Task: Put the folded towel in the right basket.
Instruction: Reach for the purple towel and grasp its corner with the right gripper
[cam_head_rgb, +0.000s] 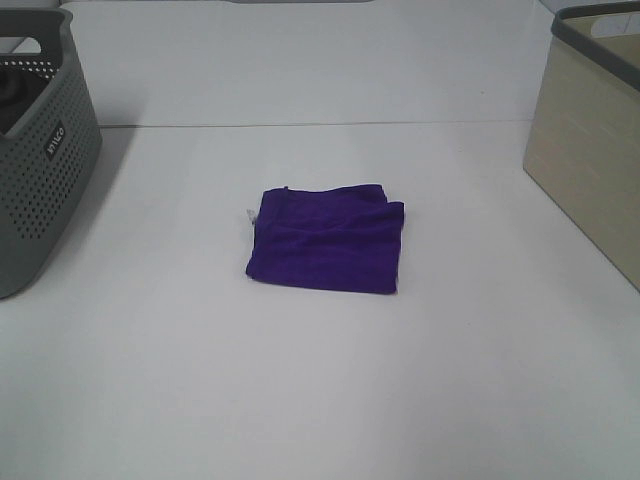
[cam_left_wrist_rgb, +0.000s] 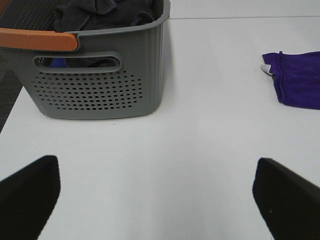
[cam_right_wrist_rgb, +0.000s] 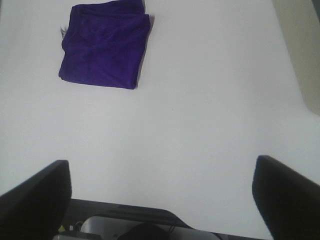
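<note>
A folded purple towel (cam_head_rgb: 327, 239) lies flat on the white table near its middle. It also shows in the left wrist view (cam_left_wrist_rgb: 298, 78) and in the right wrist view (cam_right_wrist_rgb: 105, 43). The right basket (cam_head_rgb: 590, 140) is beige with a grey rim and stands at the table's right edge. Neither gripper shows in the exterior high view. My left gripper (cam_left_wrist_rgb: 157, 197) is open and empty, well short of the towel. My right gripper (cam_right_wrist_rgb: 162, 200) is open and empty, apart from the towel.
A grey perforated basket (cam_head_rgb: 40, 160) stands at the left edge and holds dark cloths (cam_left_wrist_rgb: 102, 12); it has an orange handle (cam_left_wrist_rgb: 37, 39). A strip of the beige basket's wall (cam_right_wrist_rgb: 302, 45) shows in the right wrist view.
</note>
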